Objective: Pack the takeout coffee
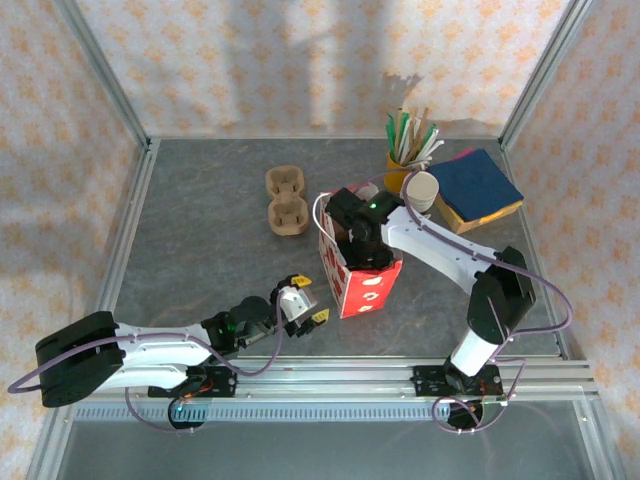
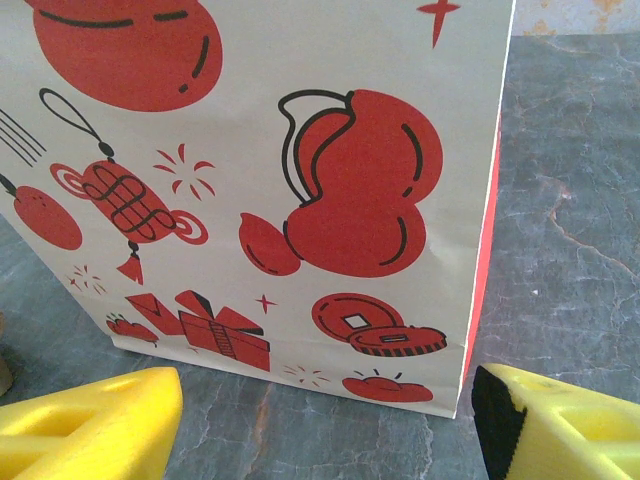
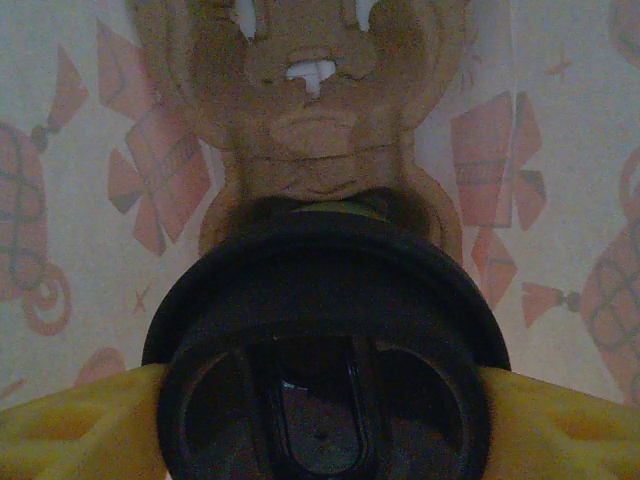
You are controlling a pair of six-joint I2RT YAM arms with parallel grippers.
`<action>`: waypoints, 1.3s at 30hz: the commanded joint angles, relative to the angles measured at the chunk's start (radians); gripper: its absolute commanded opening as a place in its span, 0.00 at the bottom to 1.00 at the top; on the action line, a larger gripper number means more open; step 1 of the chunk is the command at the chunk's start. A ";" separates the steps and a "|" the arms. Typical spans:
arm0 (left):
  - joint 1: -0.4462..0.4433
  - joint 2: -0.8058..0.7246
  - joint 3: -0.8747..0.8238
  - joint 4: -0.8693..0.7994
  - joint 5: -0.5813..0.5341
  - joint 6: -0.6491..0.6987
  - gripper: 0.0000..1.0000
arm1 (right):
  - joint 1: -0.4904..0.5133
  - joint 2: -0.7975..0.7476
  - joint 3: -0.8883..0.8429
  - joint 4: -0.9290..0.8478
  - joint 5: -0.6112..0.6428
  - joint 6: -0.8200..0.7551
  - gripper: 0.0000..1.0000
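Black-lidded takeout coffee (image 3: 325,350) gripped inside the printed paper bag (image 3: 570,190)

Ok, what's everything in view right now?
takeout coffee: one, black lid, gripped inside the bag
paper bag: one, white with red prints, table centre
table carrier: one, brown, far-left of the bag
bagged carrier: one, brown, inside the bag beyond the coffee
stir-stick cup: one, yellow, far right
pale cup: one, cream, beside the stir-stick cup
flat stack: one, blue over yellow, far right
left tool: yellow fingers, open, by the bag
right tool: yellow fingers, shut on the coffee
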 commanded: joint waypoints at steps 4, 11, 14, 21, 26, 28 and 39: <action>-0.010 0.004 0.013 -0.004 -0.012 0.003 0.80 | -0.016 0.050 -0.009 0.028 0.020 -0.017 0.63; -0.010 -0.003 0.010 -0.007 -0.014 0.000 0.80 | -0.016 0.047 -0.009 0.022 0.033 -0.010 0.51; -0.010 -0.007 0.006 -0.005 -0.015 -0.002 0.80 | -0.016 0.052 -0.009 0.014 0.040 -0.007 0.45; -0.010 -0.010 0.000 0.001 -0.015 -0.003 0.80 | -0.016 0.049 -0.004 0.006 0.045 0.002 0.36; -0.010 -0.010 -0.002 0.002 -0.017 -0.005 0.80 | -0.016 0.050 -0.004 0.002 0.049 0.011 0.32; -0.010 -0.011 -0.001 0.002 -0.017 -0.004 0.80 | -0.014 0.048 0.000 0.000 0.050 0.014 0.32; -0.010 -0.013 0.000 -0.003 -0.016 -0.003 0.80 | -0.007 0.044 0.008 -0.006 0.070 0.025 0.62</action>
